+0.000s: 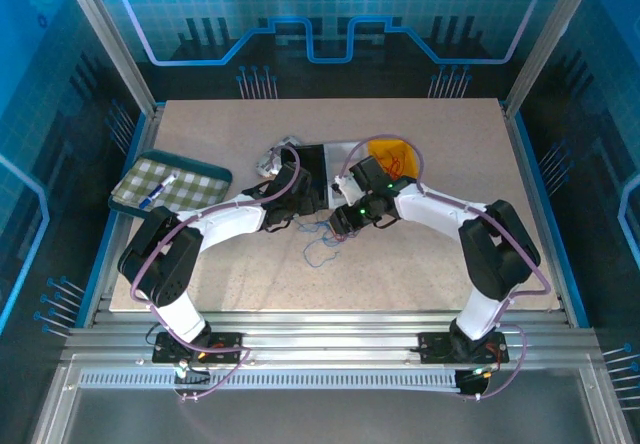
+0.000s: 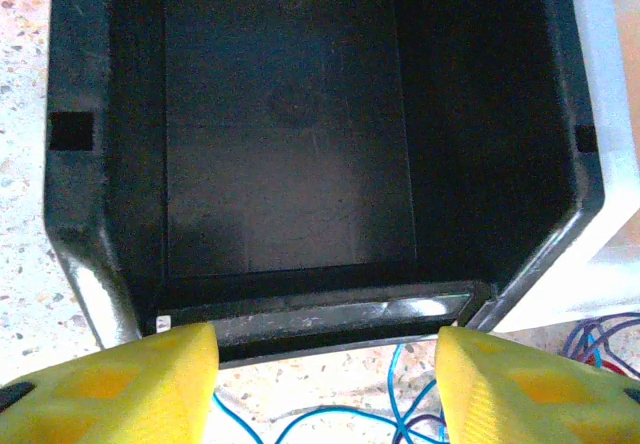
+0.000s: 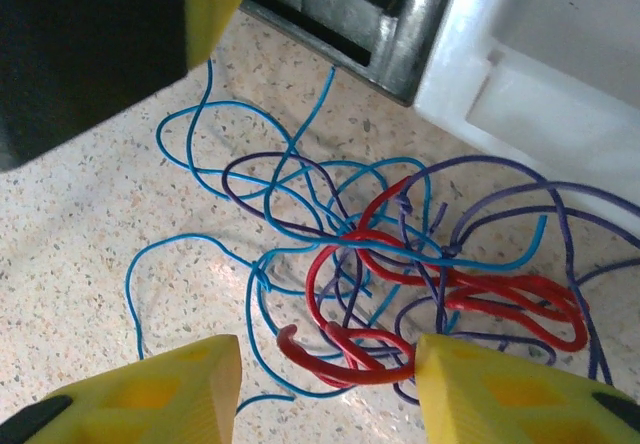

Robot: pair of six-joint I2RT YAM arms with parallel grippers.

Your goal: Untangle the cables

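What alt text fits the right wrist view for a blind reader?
A tangle of thin red, blue and purple wires lies on the speckled beige tabletop ahead of the open yellow fingers of the right gripper. Corners of a black plastic bin and a white plastic bin edge the top.

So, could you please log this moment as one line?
left gripper: open, facing empty black bin | right gripper: open, over tangled cables | task: not yet untangled
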